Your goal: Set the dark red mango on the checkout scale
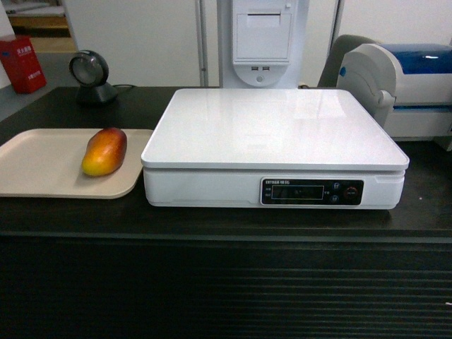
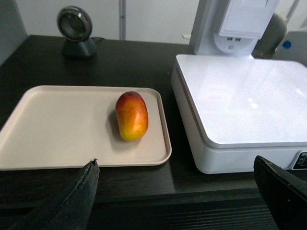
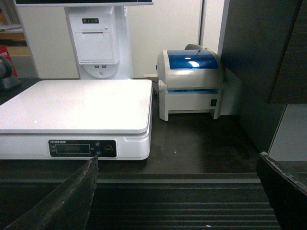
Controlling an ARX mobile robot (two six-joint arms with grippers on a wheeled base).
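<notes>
The dark red mango (image 1: 104, 151) (image 2: 131, 115) lies on a beige tray (image 1: 42, 166) (image 2: 57, 124) at the left of the checkout counter (image 1: 226, 226). Right beside the tray stands the white scale (image 1: 275, 141) (image 2: 244, 103) (image 3: 76, 108), its platform bare. My left gripper (image 2: 177, 165) is open, held back before the counter's front edge, nearer than the tray and mango, nothing between its fingers. In front of the ribbed front panel, right of the scale, my right gripper (image 3: 177, 163) also stands open and empty. Neither gripper shows in the head view.
A round black scanner (image 1: 94, 78) (image 2: 76, 31) stands behind the tray. A white-and-blue printer (image 1: 402, 85) (image 3: 189, 84) sits right of the scale. A white terminal post (image 1: 263, 42) rises behind the scale. A dark wall panel (image 3: 264, 72) closes the right end.
</notes>
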